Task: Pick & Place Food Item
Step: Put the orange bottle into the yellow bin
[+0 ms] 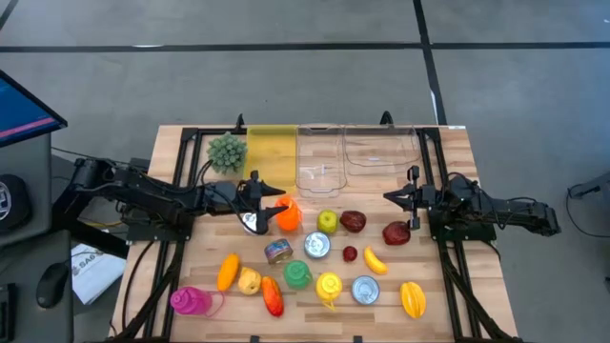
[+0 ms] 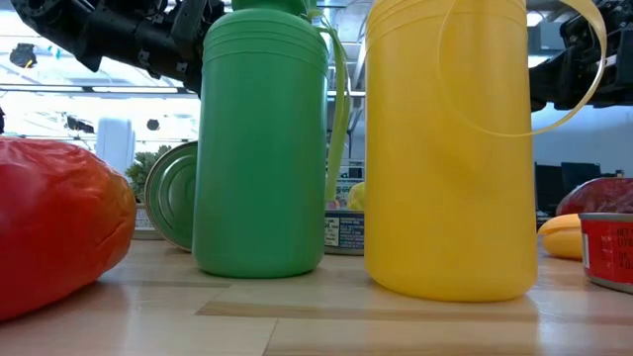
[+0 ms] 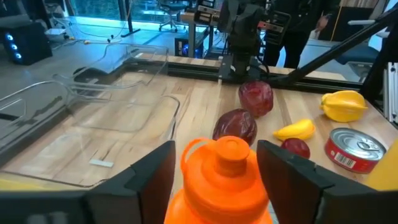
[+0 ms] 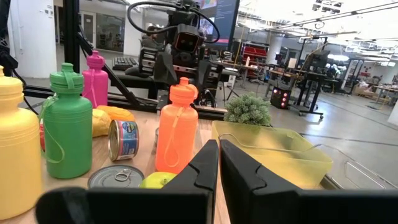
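Observation:
An orange bottle (image 1: 289,216) stands upright on its base on the wooden table, left of a green apple (image 1: 327,222). My left gripper (image 1: 270,202) is open, level, with one finger on each side of the bottle's neck and cap (image 3: 225,163). The right wrist view shows the orange bottle (image 4: 177,127) standing in front of the left arm. My right gripper (image 1: 400,197) is shut and touches nothing. It hovers at the table's right side above a dark red fruit (image 1: 396,232), and its fingers (image 4: 219,158) are closed together. My left gripper comes at the orange bottle's shoulder (image 3: 186,193) level from the table's left side, with the fingers (image 3: 152,177) close beside it. Whether they touch the bottle, I cannot tell. The bottle stands upright on the table.
A yellow bin (image 1: 272,152) and two clear bins (image 1: 319,157) (image 1: 381,148) line the far edge, beside a green plant (image 1: 227,152). Cans (image 1: 316,245), green (image 1: 297,275), yellow (image 1: 329,285) and pink (image 1: 189,301) bottles and several toy fruits crowd the near half.

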